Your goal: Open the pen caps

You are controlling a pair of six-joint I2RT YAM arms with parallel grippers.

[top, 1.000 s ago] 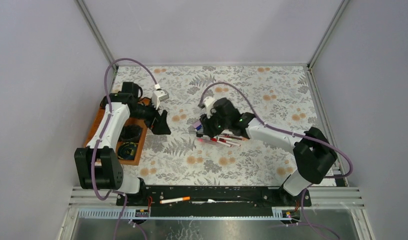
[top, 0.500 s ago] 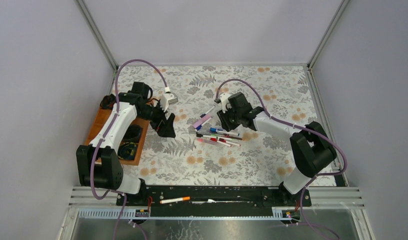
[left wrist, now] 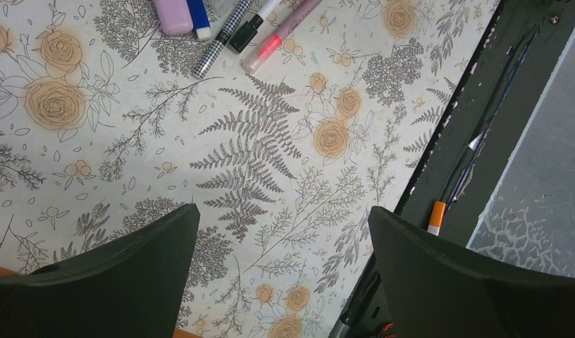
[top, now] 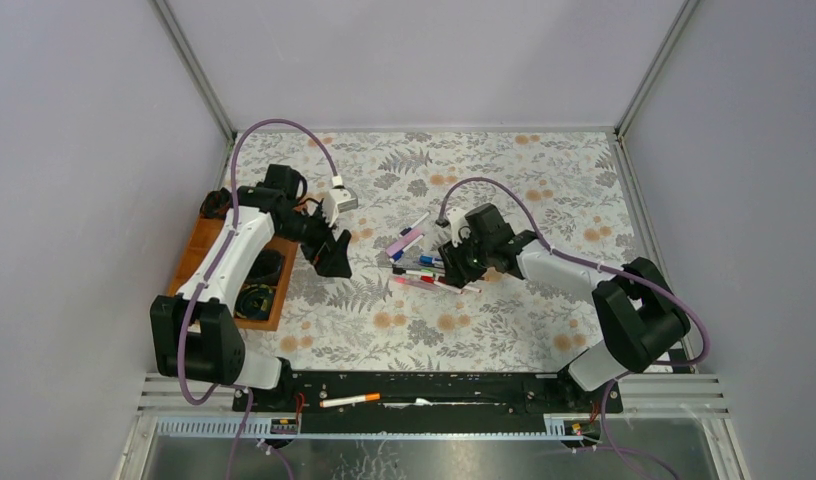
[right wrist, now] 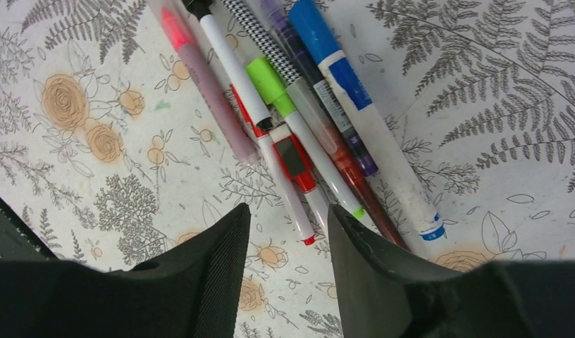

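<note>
Hovering low over the desk (right wrist: 482, 105), the right hand (right wrist: 288, 211) holds its two matte black fingers (right wrist: 207, 267) a little apart, clasping nothing. Just ahead of its fingertips lies the bundle of pens (right wrist: 299, 134), slim round barrels side by side. Most are smooth white plastic, one is a black-and-white check, one translucent pink with a red core. A glossy green cap (right wrist: 265, 79) and a blue cap (right wrist: 313, 32) sit on their barrels. A red-tipped white barrel ends in the gap between the fingers. The blue pen carries small blue print near its end, too fine to read.

The left hand (left wrist: 282, 211) is spread wide and empty above the fern-and-rose printed covering. The pens are well beyond its fingertips, with a slim pink highlighter (left wrist: 173, 10) among them. To its right, an orange-ended pen (left wrist: 434, 218) rests on the black rail (left wrist: 482, 127).
</note>
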